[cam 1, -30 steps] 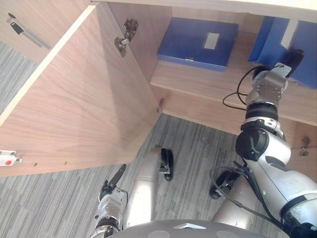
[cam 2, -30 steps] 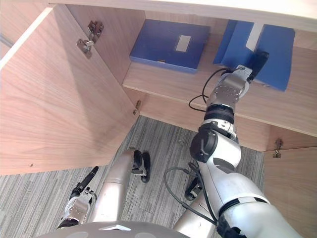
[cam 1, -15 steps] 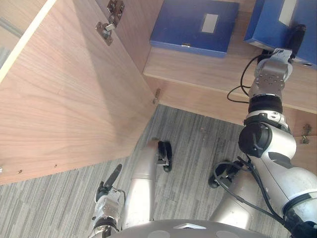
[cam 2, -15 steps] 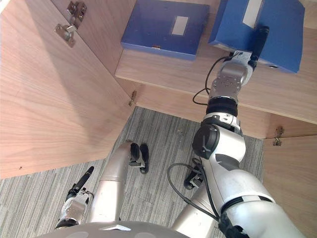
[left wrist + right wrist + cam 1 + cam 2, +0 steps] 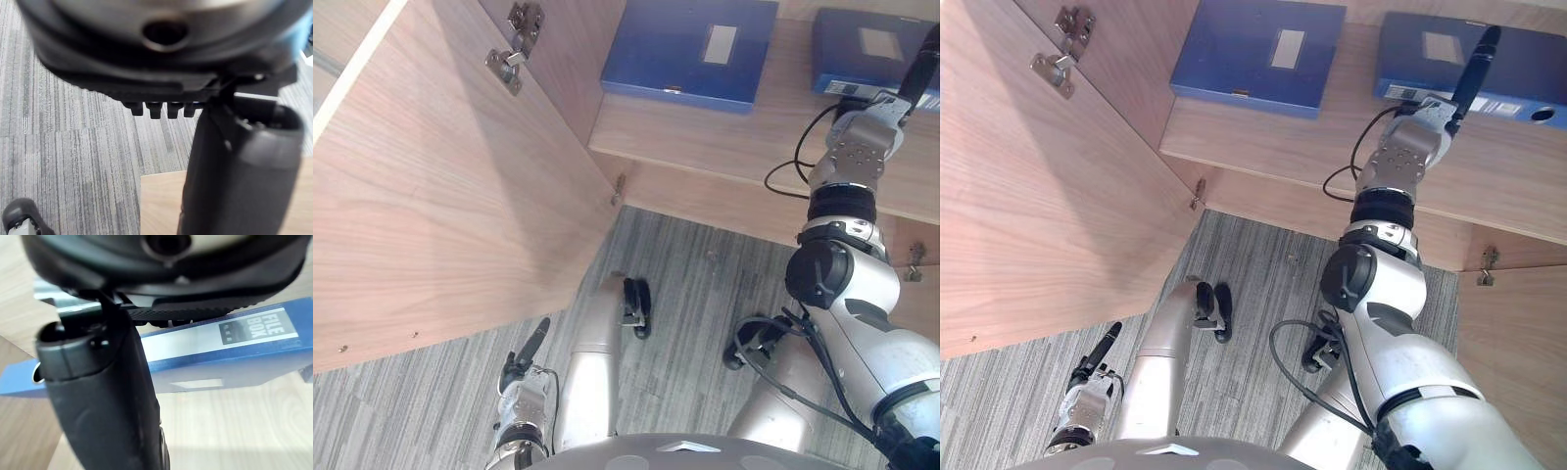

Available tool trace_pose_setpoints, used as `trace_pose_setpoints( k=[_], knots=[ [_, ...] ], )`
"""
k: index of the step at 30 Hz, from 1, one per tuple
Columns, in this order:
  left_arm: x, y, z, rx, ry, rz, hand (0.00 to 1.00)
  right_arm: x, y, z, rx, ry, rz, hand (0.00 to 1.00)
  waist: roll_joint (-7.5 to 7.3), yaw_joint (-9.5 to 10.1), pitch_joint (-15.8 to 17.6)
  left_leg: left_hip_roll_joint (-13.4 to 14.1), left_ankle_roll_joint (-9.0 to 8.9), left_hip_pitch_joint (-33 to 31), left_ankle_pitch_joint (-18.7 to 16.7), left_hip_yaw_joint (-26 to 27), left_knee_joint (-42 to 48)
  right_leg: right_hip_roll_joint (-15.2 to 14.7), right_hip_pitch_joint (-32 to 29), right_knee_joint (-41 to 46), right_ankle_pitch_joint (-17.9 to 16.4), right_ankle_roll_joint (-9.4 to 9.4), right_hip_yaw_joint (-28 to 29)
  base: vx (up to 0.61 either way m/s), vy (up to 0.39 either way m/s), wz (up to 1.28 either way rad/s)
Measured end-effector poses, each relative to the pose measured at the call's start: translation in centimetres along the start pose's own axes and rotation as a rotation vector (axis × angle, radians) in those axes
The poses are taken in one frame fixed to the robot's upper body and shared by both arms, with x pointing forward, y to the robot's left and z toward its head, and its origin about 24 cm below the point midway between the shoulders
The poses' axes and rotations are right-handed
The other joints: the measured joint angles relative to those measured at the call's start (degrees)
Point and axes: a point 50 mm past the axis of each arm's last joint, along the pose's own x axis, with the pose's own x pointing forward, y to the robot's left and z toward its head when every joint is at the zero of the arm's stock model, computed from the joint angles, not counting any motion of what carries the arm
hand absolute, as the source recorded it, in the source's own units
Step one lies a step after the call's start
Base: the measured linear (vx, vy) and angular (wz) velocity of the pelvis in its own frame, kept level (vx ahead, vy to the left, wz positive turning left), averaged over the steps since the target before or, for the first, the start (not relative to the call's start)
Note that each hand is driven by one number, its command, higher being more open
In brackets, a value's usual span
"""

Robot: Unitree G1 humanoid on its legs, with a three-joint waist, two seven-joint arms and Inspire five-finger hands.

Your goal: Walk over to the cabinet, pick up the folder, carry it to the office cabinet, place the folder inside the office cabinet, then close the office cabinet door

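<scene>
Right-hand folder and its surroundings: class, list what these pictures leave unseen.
Right folder: right end cut off by both eye views' right edge; right hand covers its middle in the right wrist view.
Cabinet door: cut off by both eye views' left edge.
Left folder: label too small to read.

Bright, even light; a soft diagonal shadow crosses the open light-brown wooden cabinet door (image 5: 460, 186); the pale wooden shelf (image 5: 705, 137) darkens beside the flat blue box folder (image 5: 244, 363); the grey striped carpet (image 5: 705, 284) is evenly lit.
</scene>
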Motion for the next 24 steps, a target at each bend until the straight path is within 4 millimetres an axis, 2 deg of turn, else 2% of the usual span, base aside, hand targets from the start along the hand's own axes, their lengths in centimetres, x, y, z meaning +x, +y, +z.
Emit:
trace_pose_setpoints(
  k=[6, 11, 12, 14, 15, 16, 17, 18, 19, 24],
  knots=[
    [0.1, -0.7, 0.4, -0.025, -0.011, -0.005, 1.00, 0.2, -0.4, 0.4, 0.022, -0.005, -0.029, 1.00, -0.18, -0.08, 0.12, 0.69, 0.52, 1.78, 0.31, 0.64, -1.50, 0.94, 1.15, -1.59, 0.29, -0.20, 0.02, 0.01, 0.044, -0.07],
    [0.2, -0.7, 0.5, -0.025, -0.013, -0.012, 1.00, 0.2, -1.4, -0.5, -0.078, 0.062, 0.015, 1.00, -0.50, -1.21, 0.31, 1.22, 0.41, 2.74, 0.35, 0.98, -2.65, 1.97, 1.89, -3.07, 0.60, 0.16, 0.06, 0.00, 0.050, -0.08],
    [0.2, -0.7, 0.7, -0.023, -0.018, -0.018, 1.00, 0.4, -2.2, -0.7, -0.149, 0.088, 0.043, 1.00, -1.10, -1.69, 0.69, 1.23, 0.40, 3.43, 0.34, 1.39, -2.96, 2.02, 2.06, -3.22, 0.62, 0.21, 0.46, -0.01, 0.066, -0.10],
    [0.3, -0.7, 0.9, -0.018, -0.024, -0.039, 1.00, 0.7, -3.6, -0.9, -0.304, 0.129, 0.082, 1.00, -1.38, -2.10, 0.86, 1.59, 0.40, 3.71, 0.34, 1.59, -3.28, 2.43, 2.29, -3.85, 0.92, 0.21, 0.39, -0.01, 0.064, -0.13],
    [0.3, -0.7, 1.3, 0.002, -0.032, -0.062, 1.00, 1.0, -4.7, -0.6, -0.495, 0.160, 0.128, 1.00, -1.45, -2.19, 0.91, 1.92, 0.39, 3.73, 0.33, 1.60, -3.43, 2.91, 2.37, -4.36, 1.23, 0.21, 0.28, -0.01, 0.048, -0.12],
    [0.4, -0.7, 1.5, 0.010, -0.039, -0.074, 1.00, 1.3, -5.1, -0.2, -0.591, 0.170, 0.148, 1.00, -1.51, -2.24, 0.94, 1.95, 0.39, 3.73, 0.34, 1.61, -3.54, 2.91, 2.40, -4.53, 1.30, 0.17, 0.14, -0.03, 0.071, -0.10],
    [0.5, -0.6, 2.3, 0.029, -0.056, -0.093, 1.00, 1.8, -6.1, 0.9, -0.782, 0.196, 0.187, 1.00, -1.61, -2.37, 1.01, 1.97, 0.40, 3.71, 0.35, 1.64, -3.69, 2.90, 2.41, -4.72, 1.38, 0.17, 0.01, -0.02, 0.047, -0.02],
    [0.7, -0.2, 2.8, 0.051, -0.057, -0.095, 1.00, 2.1, -6.4, 1.8, -0.918, 0.218, 0.234, 1.00, -1.62, -2.53, 1.01, 1.96, 0.42, 3.71, 0.36, 1.64, -3.79, 2.89, 2.46, -4.79, 1.40, 0.16, -0.03, -0.03, 0.077, -0.01],
    [0.8, 0.5, 3.5, 0.101, -0.067, -0.098, 1.00, 2.4, -6.4, 2.6, -1.142, 0.253, 0.313, 1.00, -1.64, -3.06, 1.03, 1.96, 0.43, 3.72, 0.37, 1.64, -3.89, 2.87, 2.48, -4.85, 1.37, 0.13, -0.12, -0.01, 0.049, 0.01],
    [0.9, 1.1, 4.6, 0.151, -0.093, -0.128, 1.00, 2.7, -6.7, 4.1, -1.483, 0.296, 0.407, 1.00, -1.89, -3.11, 0.89, 1.96, 0.24, 4.35, 0.56, 1.59, -4.49, 2.87, 3.02, -4.95, 1.23, -0.18, -0.50, -0.01, 0.029, 0.01]
  ],
)
